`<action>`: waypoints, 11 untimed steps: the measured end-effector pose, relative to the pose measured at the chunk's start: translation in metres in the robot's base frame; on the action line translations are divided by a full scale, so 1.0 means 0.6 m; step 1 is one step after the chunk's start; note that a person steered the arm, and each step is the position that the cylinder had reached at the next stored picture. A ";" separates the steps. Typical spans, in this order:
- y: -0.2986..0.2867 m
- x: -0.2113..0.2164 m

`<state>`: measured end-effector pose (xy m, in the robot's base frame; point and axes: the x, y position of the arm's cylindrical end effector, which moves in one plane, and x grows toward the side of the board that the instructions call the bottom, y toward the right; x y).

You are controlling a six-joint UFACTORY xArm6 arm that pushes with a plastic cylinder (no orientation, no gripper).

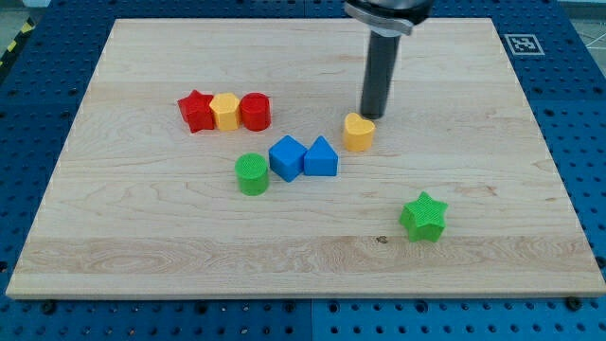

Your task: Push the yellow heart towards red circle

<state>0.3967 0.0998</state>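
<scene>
The yellow heart (358, 132) lies right of the board's middle. The red circle (255, 111) is to its left and slightly higher, at the right end of a touching row. My tip (372, 116) is down on the board just above and right of the yellow heart, touching or almost touching its upper right edge. The dark rod rises from there to the view's top.
A yellow hexagon-like block (225, 111) and a red star (196, 111) complete the row left of the red circle. A blue cube (286, 157) and a blue triangle (321, 157) sit between heart and circle, lower. A green cylinder (252, 174) and a green star (423, 217) lie lower.
</scene>
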 end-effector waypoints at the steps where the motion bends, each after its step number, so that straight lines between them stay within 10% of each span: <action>1: 0.061 0.050; 7: 0.053 0.122; 11: -0.061 0.026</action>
<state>0.4120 0.0632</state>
